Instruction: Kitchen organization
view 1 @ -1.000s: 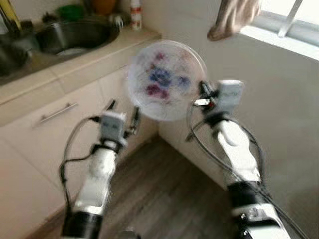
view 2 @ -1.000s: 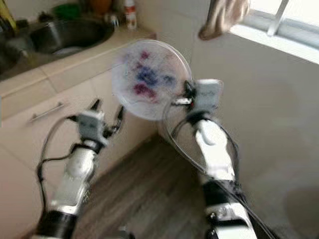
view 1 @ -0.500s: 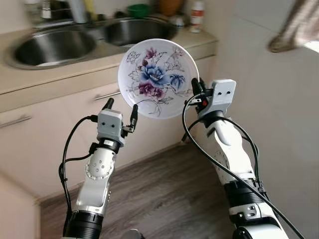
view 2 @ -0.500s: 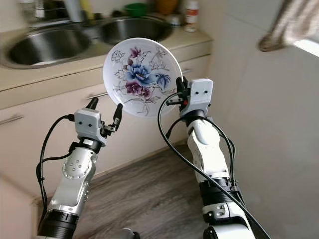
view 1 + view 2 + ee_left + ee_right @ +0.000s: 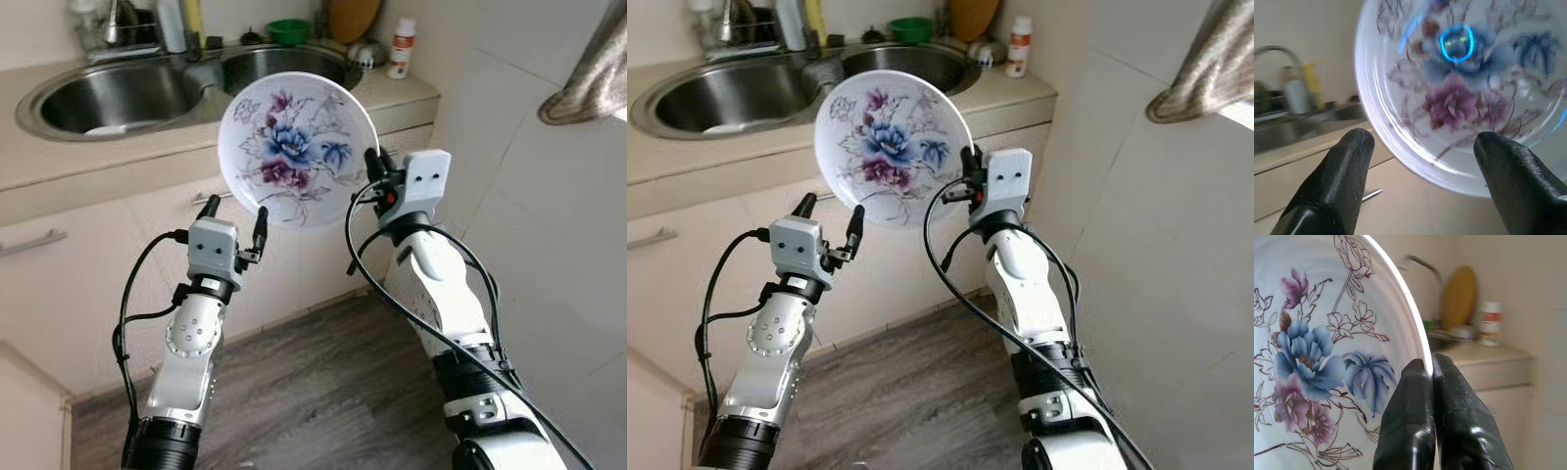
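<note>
In front of the counter: floral plate (image 5: 299,147) held up on edge, face toward the camera.
Right gripper (image 5: 373,168): fingers pinched on the plate's right rim.
Left gripper (image 5: 234,211): fingers spread apart, empty, just below the plate's lower left edge.
Far left: double sink (image 5: 108,95) in the countertop, faucet behind it.
Right of sink: white bottle (image 5: 400,49); behind its right basin: green bowl (image 5: 289,30).
Below: drawer handle (image 5: 29,243), wood floor (image 5: 323,392).
Right: tiled wall, cloth (image 5: 588,78) hanging.

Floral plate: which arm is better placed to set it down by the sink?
Right, probably. The right gripper already pinches the floral plate at its rim, close to the sink. The left gripper hangs open below the plate, holding nothing.
</note>
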### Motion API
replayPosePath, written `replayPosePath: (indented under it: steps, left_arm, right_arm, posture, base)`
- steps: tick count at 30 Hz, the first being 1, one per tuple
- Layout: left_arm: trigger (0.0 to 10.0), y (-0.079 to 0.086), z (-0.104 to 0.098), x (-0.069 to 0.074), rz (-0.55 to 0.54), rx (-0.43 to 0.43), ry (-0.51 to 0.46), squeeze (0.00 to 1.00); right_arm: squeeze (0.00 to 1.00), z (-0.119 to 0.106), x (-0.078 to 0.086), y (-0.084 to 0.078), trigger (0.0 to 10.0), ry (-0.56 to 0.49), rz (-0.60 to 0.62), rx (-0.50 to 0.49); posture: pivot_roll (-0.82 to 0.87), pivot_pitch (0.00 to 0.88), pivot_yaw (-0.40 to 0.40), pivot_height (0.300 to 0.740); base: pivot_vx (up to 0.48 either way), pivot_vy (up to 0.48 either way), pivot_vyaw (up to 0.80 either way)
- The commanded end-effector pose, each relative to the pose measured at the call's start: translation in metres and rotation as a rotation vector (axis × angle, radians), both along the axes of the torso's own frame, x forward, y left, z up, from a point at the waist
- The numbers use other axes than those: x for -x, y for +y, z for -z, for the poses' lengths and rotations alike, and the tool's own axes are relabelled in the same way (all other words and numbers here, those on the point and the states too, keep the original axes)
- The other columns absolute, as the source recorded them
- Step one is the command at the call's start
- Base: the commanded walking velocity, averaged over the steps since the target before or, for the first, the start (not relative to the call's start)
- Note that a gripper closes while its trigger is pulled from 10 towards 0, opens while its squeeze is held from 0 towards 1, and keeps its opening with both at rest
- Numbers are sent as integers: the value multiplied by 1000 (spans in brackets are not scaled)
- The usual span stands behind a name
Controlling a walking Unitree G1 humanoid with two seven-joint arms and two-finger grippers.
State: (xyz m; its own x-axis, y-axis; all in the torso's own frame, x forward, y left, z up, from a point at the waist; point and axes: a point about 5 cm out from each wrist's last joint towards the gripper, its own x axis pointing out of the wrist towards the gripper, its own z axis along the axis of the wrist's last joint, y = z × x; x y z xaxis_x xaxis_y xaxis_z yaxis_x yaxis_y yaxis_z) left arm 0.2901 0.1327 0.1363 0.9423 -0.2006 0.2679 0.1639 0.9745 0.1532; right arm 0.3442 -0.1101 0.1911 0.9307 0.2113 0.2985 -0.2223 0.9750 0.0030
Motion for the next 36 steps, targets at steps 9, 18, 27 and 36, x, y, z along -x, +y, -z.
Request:
replayPosePath:
  steps: [9, 18, 27, 36]
  left_arm:
    - [10000, 2, -4, -2, -3, -9, -17, 0]
    - [10000, 2, -4, -2, -2, -9, -18, 0]
    - [10000, 1, -4, -2, 2, -11, -17, 0]
    - [10000, 1, -4, -2, 3, -11, -18, 0]
  right_arm:
    - [0, -10, -2, 1, 10000, -41, 18, 22]
    - [0, -30, -6, -4, 10000, -85, 38, -79]
    - [0, -58, -10, -4, 10000, -163, 40, -152]
    - [0, -63, -7, 6, 10000, -201, 22, -115]
  posture:
    - [-20, 0, -26, 740]
    - [-19, 0, -25, 740]
    - [-21, 0, -24, 740]
    - [-16, 0, -25, 740]
  base:
    - [391, 0, 622]
    - [385, 0, 356]
    - [359, 0, 0]
    - [341, 0, 0]
